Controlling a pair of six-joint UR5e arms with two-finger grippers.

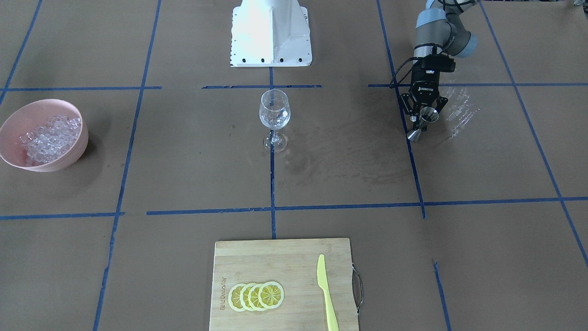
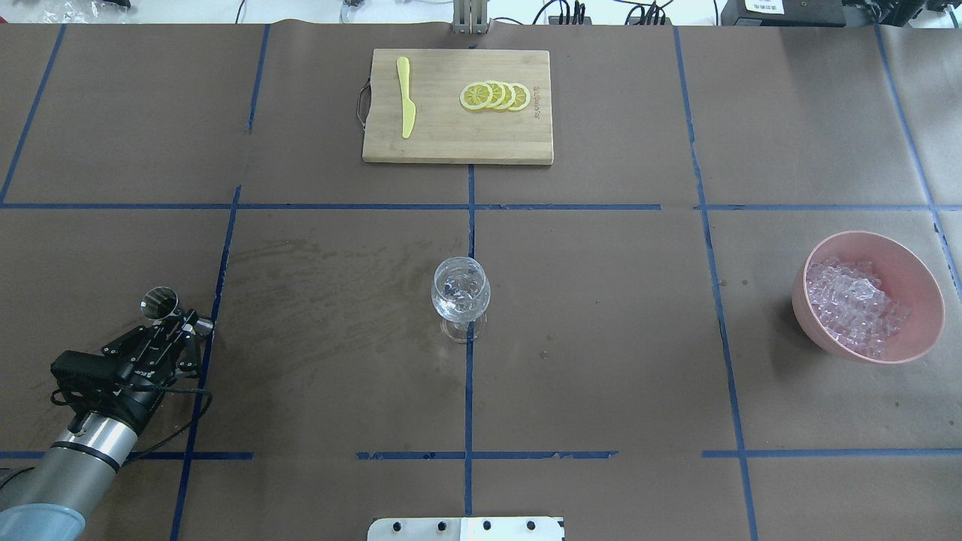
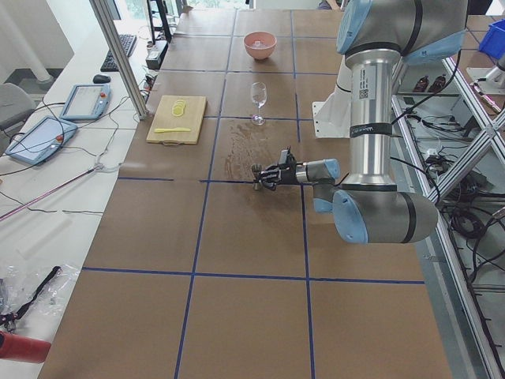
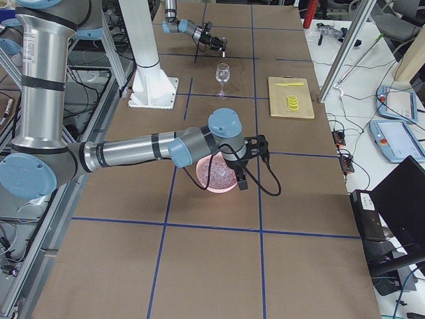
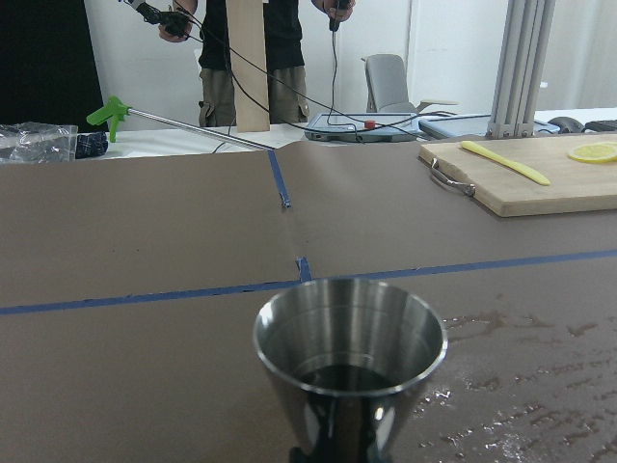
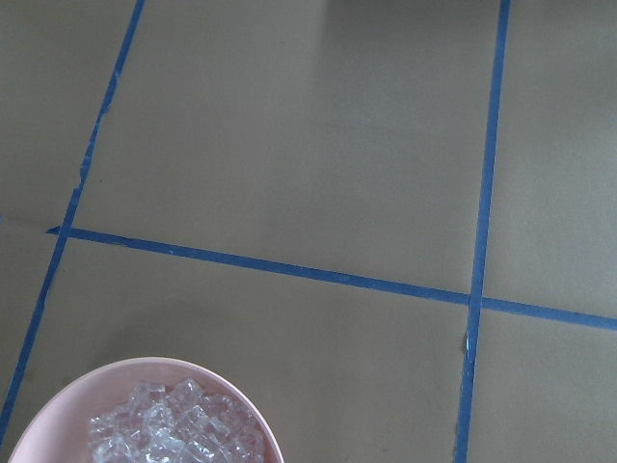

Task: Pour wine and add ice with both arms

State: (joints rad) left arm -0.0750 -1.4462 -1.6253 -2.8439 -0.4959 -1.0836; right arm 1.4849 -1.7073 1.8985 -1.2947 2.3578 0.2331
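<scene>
The paper-covered surface (image 2: 601,376) is marked off in blue tape. The left arm (image 2: 83,451) reaches low over the robot's left side, its fingers (image 2: 183,327) pinching a steel jigger (image 5: 349,367) about its middle. The jigger is close to the surface and well apart from the glass (image 2: 461,289), which stands upright at the centre. The right arm (image 4: 133,154) hangs over the pink bowl (image 1: 76,149) on the robot's right. Whether its fingers (image 4: 241,178) are spread or pressed together cannot be told. The glass reads clear, with no coloured wine visible; whether any cube lies in it cannot be told. The jigger's long axis is near vertical, open mouth upward, with what appears to be a dark pool at the bottom. The ice (image 2: 853,304) lies heaped in the bowl. Assessment: neither the pour nor the ice transfer appears done. The jigger looks loaded and has yet to be carried to the glass and tipped, and the ice has yet to be picked up.
</scene>
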